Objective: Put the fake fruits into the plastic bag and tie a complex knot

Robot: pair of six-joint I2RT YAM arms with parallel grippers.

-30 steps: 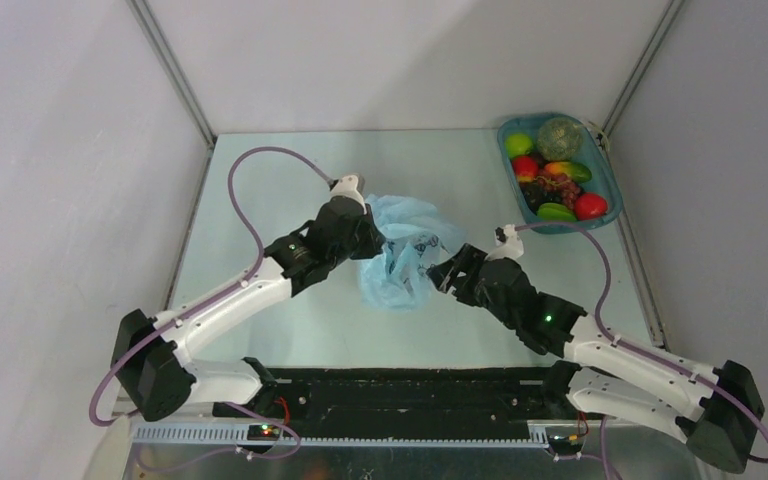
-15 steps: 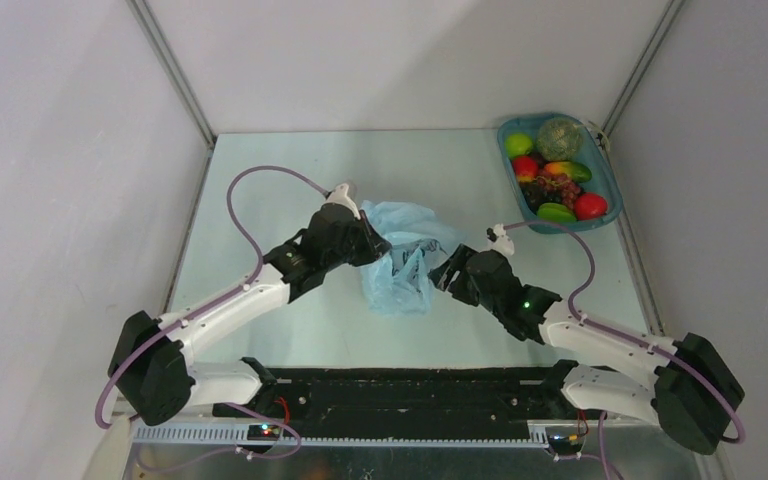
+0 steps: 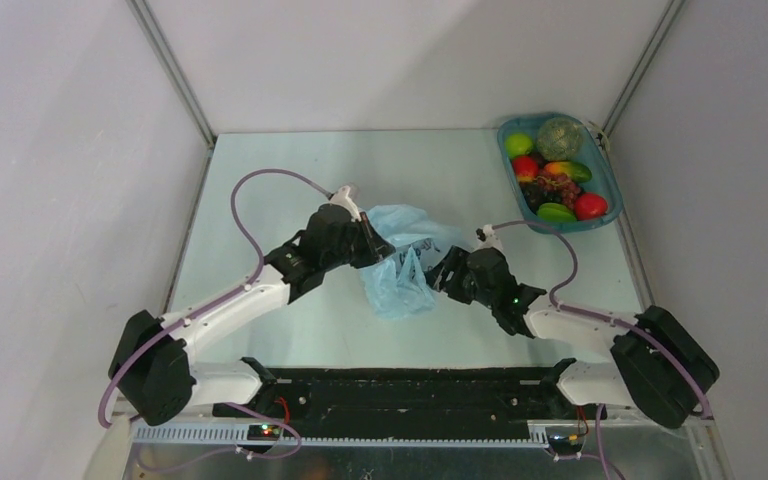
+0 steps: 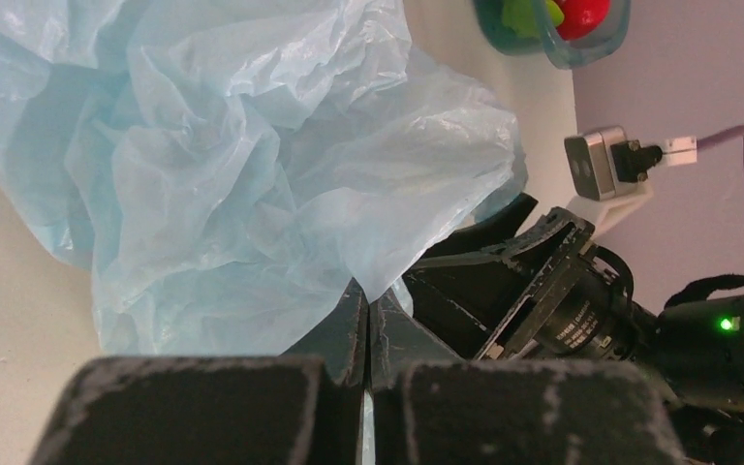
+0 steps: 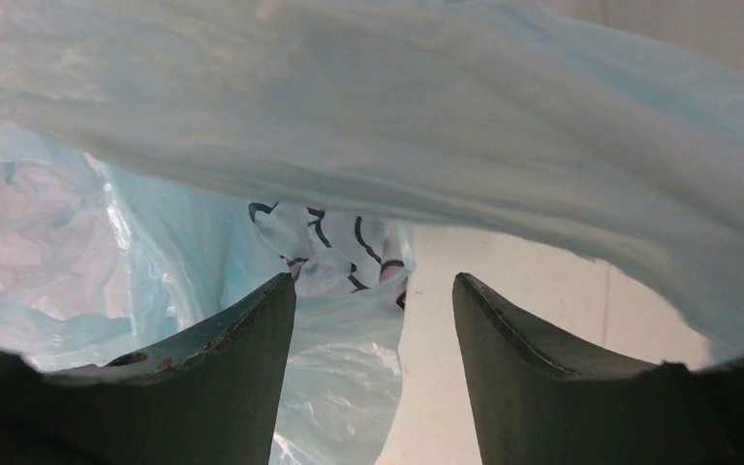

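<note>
My left gripper (image 4: 366,325) is pinched tight on the bag (image 4: 252,174); my right gripper (image 5: 373,329) is wide. Only the top view shows the grapes (image 3: 552,188) at two o'clock.

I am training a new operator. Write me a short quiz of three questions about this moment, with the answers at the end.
1. True or false: the fruits are already inside the bag.
2. The left pincer is: A. open and free; B. shut on bag film; C. holding a fruit.
3. Fill in: the fingers of the right pincer, at the bag, stand ____.

Key: 1 false, they all lie in the tray; 2 B; 3 open.
</note>
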